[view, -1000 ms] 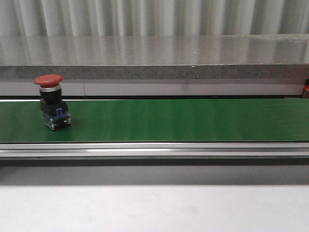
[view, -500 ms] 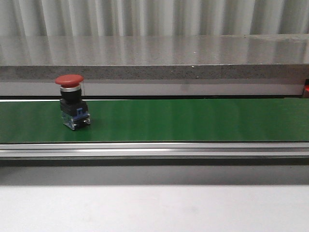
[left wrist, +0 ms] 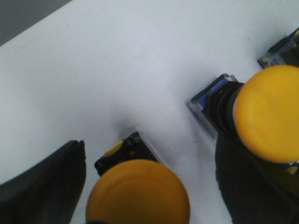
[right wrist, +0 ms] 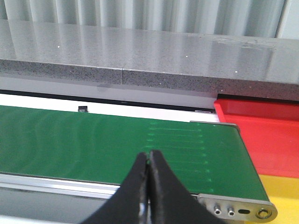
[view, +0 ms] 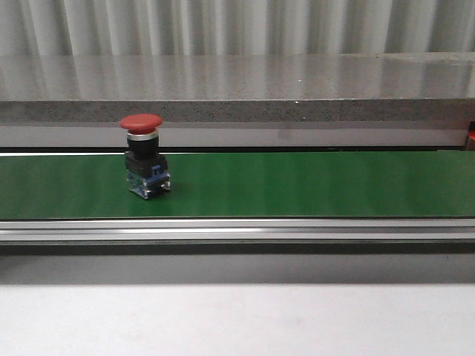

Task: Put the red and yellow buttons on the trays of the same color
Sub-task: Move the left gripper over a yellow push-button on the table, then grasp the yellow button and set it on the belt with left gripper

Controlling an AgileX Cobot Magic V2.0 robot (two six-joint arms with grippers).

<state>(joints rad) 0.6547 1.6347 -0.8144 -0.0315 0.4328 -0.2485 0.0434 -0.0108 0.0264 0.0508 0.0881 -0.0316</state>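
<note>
Nearest, right claw (right wrist: 148, 186) pinched fully closed, empty, poised over the belt's end, likely awaiting a pickup. Left claw (left wrist: 140, 186) spread wide astride a yellow mushroom-head push button (left wrist: 138, 191) on the white tabletop (left wrist: 117, 60), not gripping. Farther off, red mushroom-head push button (view: 145, 156) upright on the green conveyor belt (view: 312, 185), well short of the red plastic tray (right wrist: 266, 135) and yellow tray (right wrist: 280, 191).

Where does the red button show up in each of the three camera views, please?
Front view: the red button stands upright on the green belt, left of centre.
Left wrist view: not in it; only yellow buttons on a white surface.
Right wrist view: not in it; the stretch of belt shown is bare.
Shared landmark: the green belt, seen in the front and right wrist views.
</note>
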